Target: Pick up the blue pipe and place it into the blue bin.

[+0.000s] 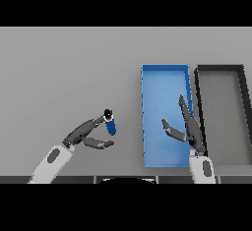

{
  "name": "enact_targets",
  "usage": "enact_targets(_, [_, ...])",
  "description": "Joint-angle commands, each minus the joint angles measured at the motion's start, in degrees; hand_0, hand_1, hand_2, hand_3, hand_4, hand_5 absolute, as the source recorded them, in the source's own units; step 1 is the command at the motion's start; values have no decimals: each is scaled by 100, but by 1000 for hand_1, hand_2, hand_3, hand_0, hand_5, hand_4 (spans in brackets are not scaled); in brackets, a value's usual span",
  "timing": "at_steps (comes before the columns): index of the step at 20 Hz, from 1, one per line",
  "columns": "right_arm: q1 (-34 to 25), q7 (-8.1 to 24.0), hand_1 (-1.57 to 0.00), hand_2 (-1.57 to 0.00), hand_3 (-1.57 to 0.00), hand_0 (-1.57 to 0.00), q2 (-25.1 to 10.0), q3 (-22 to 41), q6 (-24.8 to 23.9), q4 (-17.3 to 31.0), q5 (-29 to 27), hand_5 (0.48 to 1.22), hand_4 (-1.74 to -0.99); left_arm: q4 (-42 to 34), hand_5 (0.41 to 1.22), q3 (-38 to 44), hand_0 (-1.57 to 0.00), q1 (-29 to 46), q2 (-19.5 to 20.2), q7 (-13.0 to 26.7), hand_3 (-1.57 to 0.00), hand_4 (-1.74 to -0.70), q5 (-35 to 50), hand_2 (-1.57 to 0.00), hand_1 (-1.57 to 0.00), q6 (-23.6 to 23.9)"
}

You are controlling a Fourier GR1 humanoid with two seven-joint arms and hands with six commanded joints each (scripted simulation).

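Observation:
The blue pipe point(110, 125) is short, with a dark end facing up and back, and stands tilted on the grey table left of the blue bin point(160, 90). My left hand point(84, 134) comes in from the lower left. Its straight fingers point(98, 121) reach the pipe's dark upper end, while the thumb point(100, 144) lies spread below, apart from the pipe. This hand is open. My right hand point(191, 129) hovers over the right half of the blue bin, fingers straight and thumb spread, open and holding nothing.
A dark grey bin point(220, 69) stands directly right of the blue bin, almost touching it. The grey table point(64, 68) stretches to the left and back.

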Motion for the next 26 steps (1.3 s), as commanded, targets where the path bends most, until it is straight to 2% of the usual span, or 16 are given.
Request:
enact_targets(1, [50,-43,1,1,1,1,22,45,-6,-44,40,607,-1273,117,450,-13,1,-82,-122,-21,1,-1118,23,1,1,-23])
enact_targets(4, [14,34,1,1,1,1,-35,-35,10,-35,-27,598,-1266,585,441,-98,1,-333,-414,-75,1,-1095,-227,1,1,56])
enact_targets(6, [133,-46,1,1,1,1,5,27,50,-103,-33,598,-1267,747,445,-112,1,-461,-534,-328,1,-1075,-327,1,1,90])
enact_targets(9, [23,61,1,1,1,1,32,-10,-14,-10,-11,600,-1267,970,507,-71,1,-601,-824,-503,-18,-1109,-108,-19,1,-42])
enact_targets(10, [79,4,1,1,1,1,8,-12,8,-35,-17,601,-1266,992,550,-8,1,-616,-906,-515,-96,-1141,0,-114,-33,-28])
enact_targets(11, [74,-35,1,1,1,1,9,0,-7,-38,14,600,-1261,1010,607,55,-17,-583,-976,-539,-255,-1208,120,-290,-160,-12])
enact_targets(12, [83,-57,1,1,1,1,-1,-10,12,-86,-21,600,-1260,1102,730,73,-187,-592,-1131,-462,-519,-1253,219,-481,-348,0])
enact_targets(14, [47,-65,1,1,1,1,-20,-26,38,7,-26,605,-1259,1162,906,102,-668,-584,-1281,-528,-875,-1419,197,-873,-788,173])
enact_targets(16, [50,-44,1,1,1,1,8,-26,5,-42,-31,611,-1262,1186,1020,133,-993,-573,-1363,-577,-1102,-1532,184,-1124,-1070,202])
enact_targets(17, [21,-19,1,1,1,1,-16,-37,5,-68,-35,614,-1259,1106,1060,41,-1109,-490,-1414,-652,-1162,-1572,106,-1214,-1170,275])
enact_targets(18, [-78,113,1,1,1,1,2,-51,-17,3,-39,614,-1260,1140,1092,14,-1201,-509,-1385,-785,-1215,-1604,37,-1285,-1250,320])
enact_targets(21, [-25,81,1,1,1,1,2,19,9,-17,25,619,-1252,1024,1155,-45,-1382,-443,-1318,-1015,-1340,-1666,-59,-1425,-1407,433])
enact_targets(26, [19,48,1,1,1,1,-14,11,6,0,50,629,-1249,438,1199,-146,-1509,-515,-1390,-1102,-1426,-1710,33,-1523,-1517,478])
